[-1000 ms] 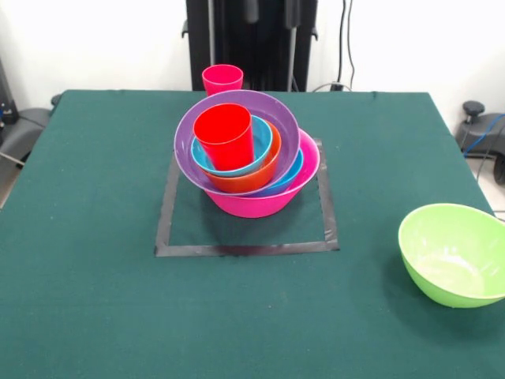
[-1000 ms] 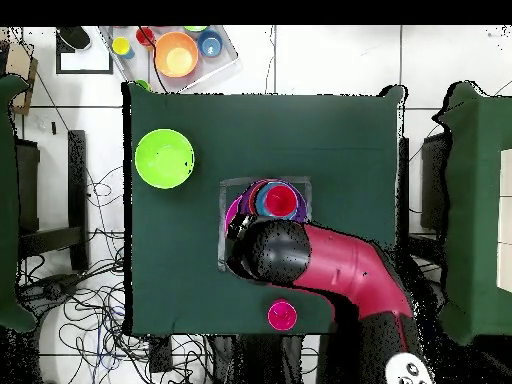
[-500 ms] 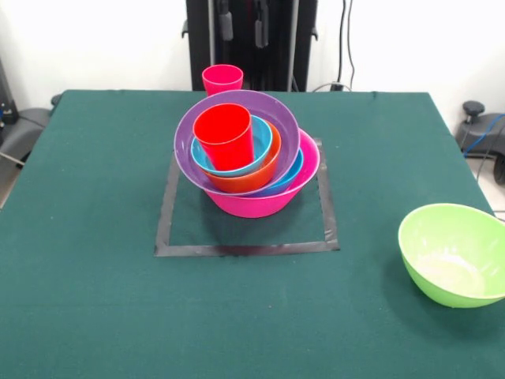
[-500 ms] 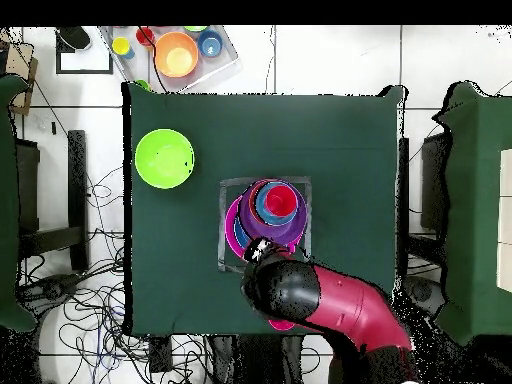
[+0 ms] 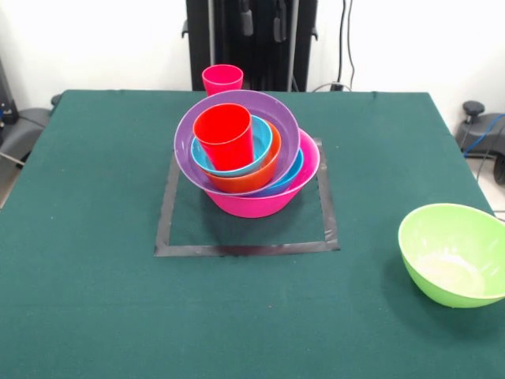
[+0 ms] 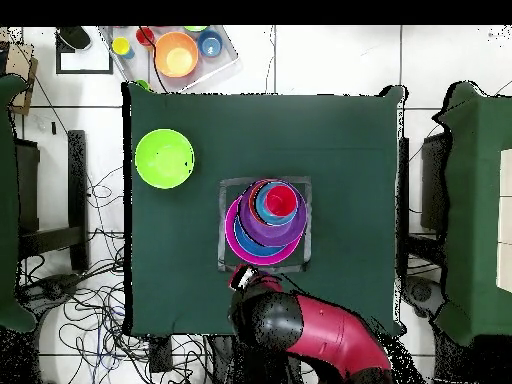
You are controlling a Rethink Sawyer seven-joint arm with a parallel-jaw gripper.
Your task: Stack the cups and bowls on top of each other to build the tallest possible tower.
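The tower point(image 5: 251, 162) stands in the tape square: a big pink bowl point(image 5: 264, 203) as base, then a blue, an orange point(image 5: 248, 178) and a light blue bowl, with a tilted purple bowl point(image 5: 272, 118) around the last two and the red cup point(image 5: 226, 135) upright on top. It also shows in the overhead view point(image 6: 266, 221). The pink-red cup point(image 5: 222, 79) stands alone at the far edge. The lime green bowl point(image 5: 454, 253) sits apart, near right. My gripper point(image 5: 262, 19) shows only its two tips, apart and empty, high above the pink-red cup. No light green cup shows.
A black tape square point(image 5: 245, 249) marks the table's middle. My arm point(image 6: 300, 330) hangs over the table's edge by the base and hides the pink-red cup in the overhead view. A tray point(image 6: 225, 62) beyond the table holds an orange bowl point(image 6: 177, 55) and small bowls.
My arm has drawn back from over the tower towards the base, so the tower is uncovered from above. The gripper tips came slightly lower at the top edge. The tower has not moved.
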